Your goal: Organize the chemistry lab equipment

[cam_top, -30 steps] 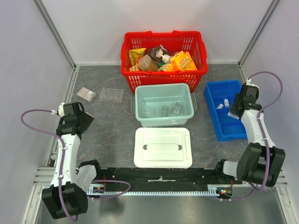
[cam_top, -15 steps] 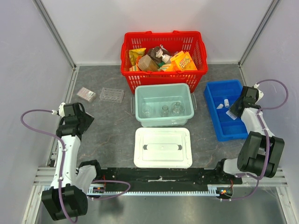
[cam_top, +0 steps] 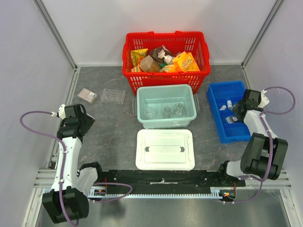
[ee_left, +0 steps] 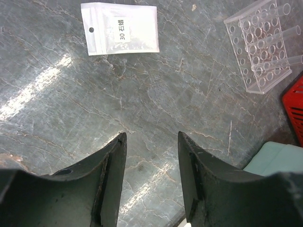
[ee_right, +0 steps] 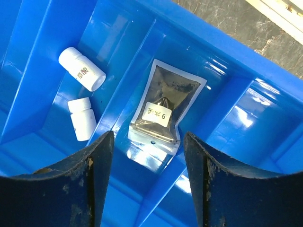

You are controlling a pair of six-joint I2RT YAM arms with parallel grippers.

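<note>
- now, right gripper point(ee_right: 147, 138) hovers over the blue tray point(ee_right: 227, 59), fingers apart, touching nothing; dark packet point(ee_right: 165, 106) lies flat just below the gap between them.
- two white vials point(ee_right: 81, 68) lie in the neighbouring compartment, beside the packet.
- left gripper point(ee_left: 151, 137), fingers apart and empty, hangs over the grey marbled table point(ee_left: 142, 94); pale packet point(ee_left: 120, 28) and test tube rack lie well ahead.
- count: three flasks point(cam_top: 165, 112) in the teal bin point(cam_top: 165, 88), two vials, two packets, one rack.
</note>
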